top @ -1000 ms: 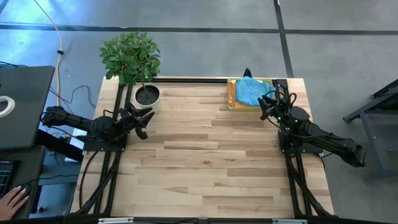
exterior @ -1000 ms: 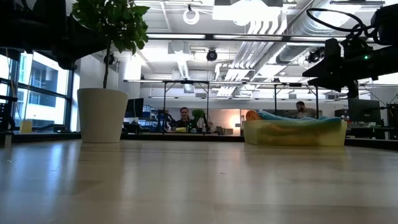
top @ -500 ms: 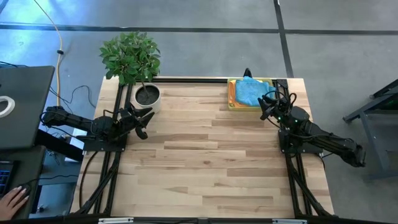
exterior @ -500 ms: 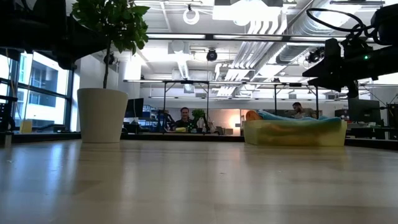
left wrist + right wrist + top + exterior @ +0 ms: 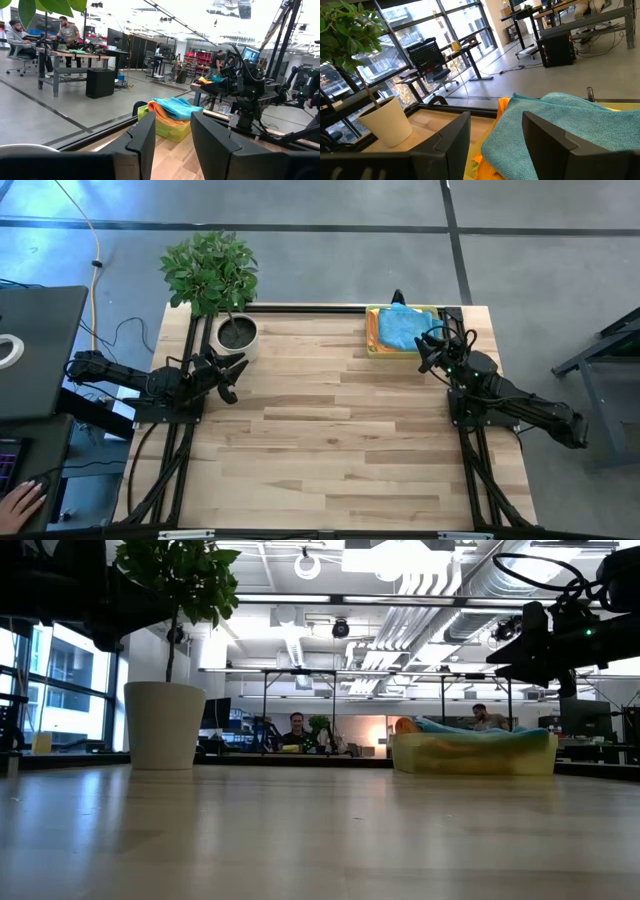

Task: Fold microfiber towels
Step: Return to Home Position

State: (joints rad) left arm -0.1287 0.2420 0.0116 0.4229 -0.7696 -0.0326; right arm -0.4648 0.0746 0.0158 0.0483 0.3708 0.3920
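The microfiber towels lie stacked in a translucent yellow tray at the table's far right. The light blue towel is on top; it also shows in the right wrist view. An orange towel's edge shows under it. The other towels are hidden in the stack. My right gripper is open and empty, just near of the tray, above the table. My left gripper is open and empty at the table's left edge, near the plant pot.
A potted plant in a white pot stands at the table's far left corner. The bare wooden tabletop stretches between the two arms. A person's hand rests at a desk left of the table.
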